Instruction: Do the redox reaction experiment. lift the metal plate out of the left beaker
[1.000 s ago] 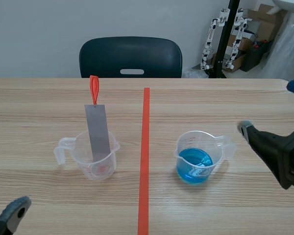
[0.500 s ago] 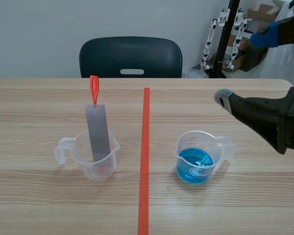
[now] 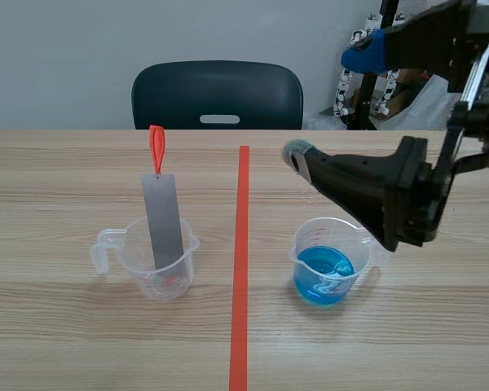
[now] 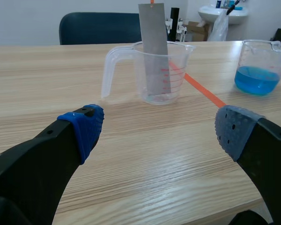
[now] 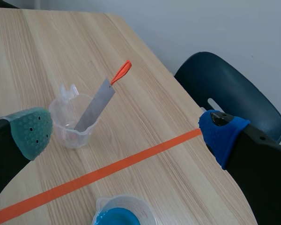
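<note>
Up and across goes the right gripper (image 3: 330,106) vs. a sec ago: from low beside the right beaker (image 3: 330,261) it now hangs above it, lower fingertip just short of the tape line (image 3: 240,269). Its fingers are spread wide w/ nothing btwn them. The left gripper (image 4: 159,129) has dropped out of the scene view. It sits low over the table (image 4: 131,154), only partly open and holding nothing. The metal plate (image 3: 165,220) hasn't shifted. Its bottom end stands inside the left beaker (image 3: 159,261), on the far side of the tape from the right gripper. Its long axis is near upright w/ a slight lean, and the orange tab (image 3: 156,147) is at its top end, well clear of the rim. From the right gripper the plate lies ahead and to the robot's left, still well apart. The left gripper has the beaker straight ahead, but at about rim level. Judging by height, the right arm looks better set for a pinch at the tab end, then a pull along the plate's axis.
</note>
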Robot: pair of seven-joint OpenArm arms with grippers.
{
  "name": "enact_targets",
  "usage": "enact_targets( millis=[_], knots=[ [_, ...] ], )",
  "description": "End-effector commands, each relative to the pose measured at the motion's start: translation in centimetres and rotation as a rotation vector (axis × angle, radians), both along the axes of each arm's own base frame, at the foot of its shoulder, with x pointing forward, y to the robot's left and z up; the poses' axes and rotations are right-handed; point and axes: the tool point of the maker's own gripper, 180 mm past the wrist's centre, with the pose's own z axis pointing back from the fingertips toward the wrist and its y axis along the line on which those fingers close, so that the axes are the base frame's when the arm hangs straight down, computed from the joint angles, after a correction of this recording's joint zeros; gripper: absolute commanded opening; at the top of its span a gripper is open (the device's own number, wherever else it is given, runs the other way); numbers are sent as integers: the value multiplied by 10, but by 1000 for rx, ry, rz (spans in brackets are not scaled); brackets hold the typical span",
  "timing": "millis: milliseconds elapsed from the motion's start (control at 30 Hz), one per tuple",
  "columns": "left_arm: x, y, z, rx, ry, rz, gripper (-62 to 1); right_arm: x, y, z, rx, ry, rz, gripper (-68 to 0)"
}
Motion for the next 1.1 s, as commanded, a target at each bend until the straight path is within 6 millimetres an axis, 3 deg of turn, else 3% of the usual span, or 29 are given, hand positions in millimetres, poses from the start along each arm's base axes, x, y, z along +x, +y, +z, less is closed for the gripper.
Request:
enact_targets(
  millis=[0, 300, 533, 767, 1067],
  knots=[
    [5, 1, 9, -24, -58, 22, -101, 11, -3, 2, 21, -10, -27, 4],
    [21, -7, -7, -64, -58, 52, -101, 46, -14, -63, -106, 164, -168, 4],
    [35, -15, -4, -93, -89, 36, -101, 67, -18, -63, -76, 164, -215, 4],
    [49, -15, 1, -94, -129, 35, -101, 84, 9, -70, -36, 187, -175, 4],
    [51, -15, 2, -80, -137, 37, -101, 101, 54, -83, -36, 226, -87, 4]
  ],
)
